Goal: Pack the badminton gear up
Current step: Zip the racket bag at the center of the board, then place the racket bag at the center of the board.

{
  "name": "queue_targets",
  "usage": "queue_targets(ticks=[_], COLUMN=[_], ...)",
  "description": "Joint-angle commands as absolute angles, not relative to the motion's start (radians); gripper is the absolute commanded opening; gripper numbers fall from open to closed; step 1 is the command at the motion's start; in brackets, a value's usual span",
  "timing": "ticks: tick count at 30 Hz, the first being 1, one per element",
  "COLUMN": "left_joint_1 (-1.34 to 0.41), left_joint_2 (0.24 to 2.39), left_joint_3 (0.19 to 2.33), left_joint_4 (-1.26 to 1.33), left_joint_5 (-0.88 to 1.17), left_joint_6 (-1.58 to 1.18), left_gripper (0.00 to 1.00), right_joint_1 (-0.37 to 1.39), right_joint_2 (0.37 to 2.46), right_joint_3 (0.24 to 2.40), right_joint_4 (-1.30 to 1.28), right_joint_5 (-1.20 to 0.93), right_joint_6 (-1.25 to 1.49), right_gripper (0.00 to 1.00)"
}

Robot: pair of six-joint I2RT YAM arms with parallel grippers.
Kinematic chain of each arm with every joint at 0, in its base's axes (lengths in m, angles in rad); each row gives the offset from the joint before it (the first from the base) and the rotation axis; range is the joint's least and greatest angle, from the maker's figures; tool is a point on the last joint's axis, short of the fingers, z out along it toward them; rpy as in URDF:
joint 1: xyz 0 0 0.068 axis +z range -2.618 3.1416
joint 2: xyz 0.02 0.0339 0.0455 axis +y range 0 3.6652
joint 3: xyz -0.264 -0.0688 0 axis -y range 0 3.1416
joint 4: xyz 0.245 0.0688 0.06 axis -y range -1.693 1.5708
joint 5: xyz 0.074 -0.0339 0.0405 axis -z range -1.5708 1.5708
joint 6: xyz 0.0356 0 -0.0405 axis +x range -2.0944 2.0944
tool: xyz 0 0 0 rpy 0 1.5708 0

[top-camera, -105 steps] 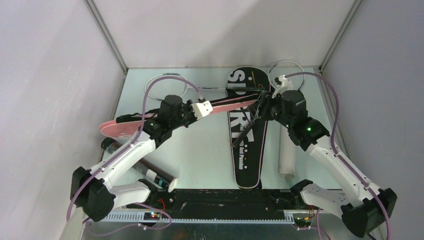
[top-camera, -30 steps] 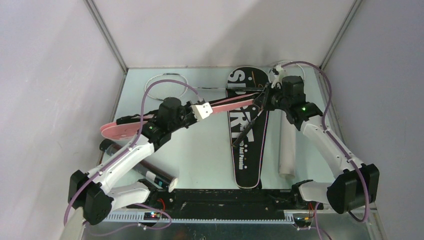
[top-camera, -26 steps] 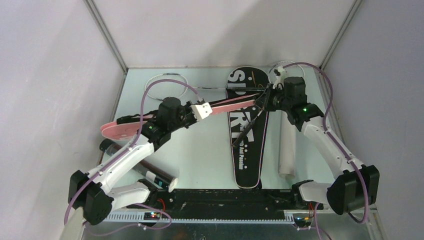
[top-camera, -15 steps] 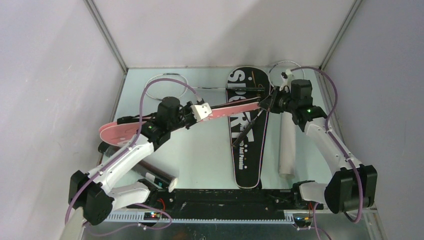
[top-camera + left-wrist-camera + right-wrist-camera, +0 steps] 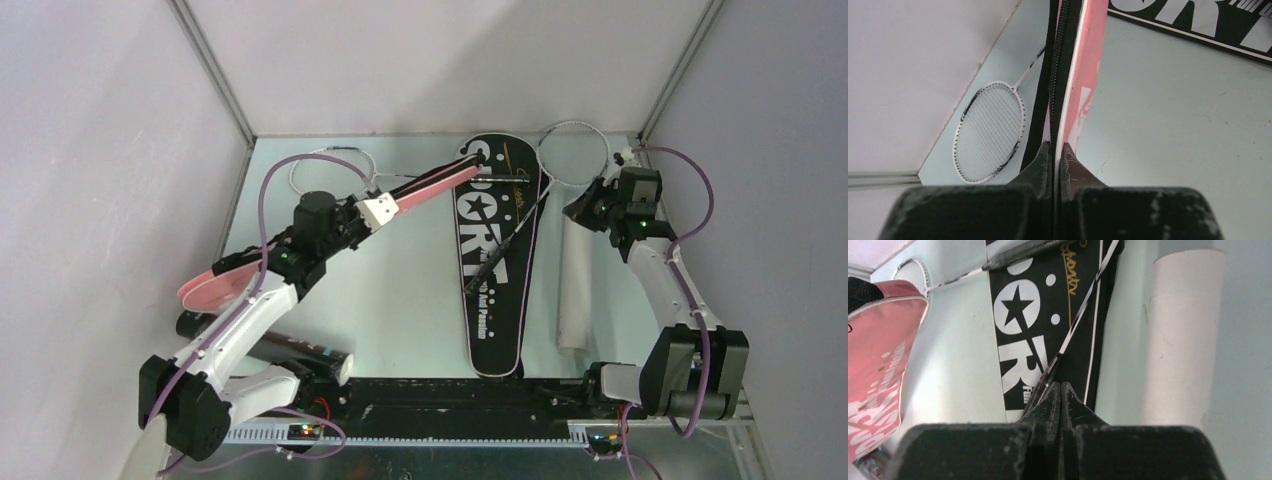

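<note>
My left gripper (image 5: 392, 202) is shut on the zipper edge of the pink SPORT cover (image 5: 225, 280), which hangs slanted above the table with its narrow end (image 5: 455, 178) over the top of the black SPORT cover (image 5: 495, 260). The pinch on that edge shows in the left wrist view, with the gripper (image 5: 1056, 147) on the pink cover (image 5: 1088, 75). My right gripper (image 5: 574, 210) is shut on nothing, above the white tube (image 5: 575, 290); its tips (image 5: 1060, 386) hover over the black cover (image 5: 1020, 340). One racket (image 5: 575, 155) lies with its shaft across the black cover. A white racket (image 5: 325, 170) lies at the back left.
A black shuttle tube (image 5: 295, 345) lies at the near left, partly under my left arm. The white tube (image 5: 1180, 340) lies along the right side beside the black cover. Walls close the table at the back, left and right.
My left arm has swung the pink cover's narrow end toward the back left. My right gripper has drawn away from that end, to the right, over the white tube.
</note>
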State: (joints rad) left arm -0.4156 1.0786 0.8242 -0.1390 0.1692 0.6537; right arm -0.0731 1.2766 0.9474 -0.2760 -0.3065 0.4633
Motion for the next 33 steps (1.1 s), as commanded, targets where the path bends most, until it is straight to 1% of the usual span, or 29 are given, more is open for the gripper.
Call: queue_targets(ticks=[1,2,4,6,7,8,9,10,11,12,13,14,15,16,18,21,25,28,33], left_joint_1=[-0.42,-0.419,-0.419,-0.419,-0.419,-0.419,-0.419,-0.418,-0.418,-0.415,-0.414,-0.408,-0.405,-0.4,-0.396,-0.396,-0.401,-0.403,-0.402], left_joint_2=[1.025,1.032,1.046,1.051,1.048,1.046,1.044,1.044,1.044,1.044,1.048,1.05,1.056,1.058,1.061,1.041,0.998,0.991,0.984], left_joint_3=[0.85,0.858,0.886,0.904,0.912,0.918,0.933,0.954,0.965,0.976,0.995,1.005,1.02,1.026,1.041,1.03,0.993,0.984,0.984], left_joint_4=[-0.006,-0.027,-0.074,-0.106,-0.13,-0.148,-0.198,-0.226,-0.292,-0.329,-0.396,-0.433,-0.502,-0.532,-0.611,-0.643,-0.607,-0.613,-0.596], left_joint_5=[0.248,0.273,0.3,0.312,0.316,0.329,0.335,0.348,0.356,0.378,0.404,0.419,0.446,0.459,0.495,0.57,0.584,0.577,0.606], left_joint_6=[0.669,0.686,0.718,0.758,0.776,0.82,0.847,0.899,0.928,0.98,1.004,1.049,1.067,1.096,1.129,1.159,1.166,1.186,1.205], left_gripper=[0.0,0.0,0.0,0.0,0.0,0.0,0.0,0.0,0.0,0.0,0.0,0.0,0.0,0.0,0.0,0.0,0.0,0.0,0.0], right_joint_1=[-0.058,-0.052,-0.031,0.009,0.03,0.067,0.083,0.115,0.13,0.157,0.17,0.199,0.216,0.249,0.304,0.424,0.545,0.584,0.637], right_joint_2=[1.27,1.258,1.224,1.184,1.17,1.145,1.135,1.112,1.101,1.078,1.061,1.055,1.05,1.051,1.061,1.08,1.098,1.137,1.256], right_joint_3=[0.934,0.939,0.947,0.952,0.955,0.963,0.966,0.971,0.973,0.973,0.973,0.973,0.973,0.973,0.973,0.972,0.973,0.972,1.005], right_joint_4=[-0.183,-0.167,-0.147,-0.123,-0.118,-0.115,-0.117,-0.117,-0.119,-0.118,-0.109,-0.104,-0.095,-0.091,-0.084,-0.091,-0.064,-0.015,-0.036], right_joint_5=[-0.389,-0.395,-0.401,-0.407,-0.396,-0.388,-0.382,-0.364,-0.354,-0.348,-0.359,-0.375,-0.414,-0.439,-0.464,-0.501,-0.435,-0.479,-0.575], right_joint_6=[0.459,0.45,0.426,0.375,0.356,0.311,0.287,0.245,0.232,0.211,0.201,0.167,0.145,0.098,0.027,-0.101,-0.272,-0.338,-0.435], right_gripper=[0.01,0.03,0.1,0.22,0.33,0.38,0.46,0.52,0.54,0.6,0.63,0.72,0.77,0.9,0.99,0.99,0.99,0.99,0.99])
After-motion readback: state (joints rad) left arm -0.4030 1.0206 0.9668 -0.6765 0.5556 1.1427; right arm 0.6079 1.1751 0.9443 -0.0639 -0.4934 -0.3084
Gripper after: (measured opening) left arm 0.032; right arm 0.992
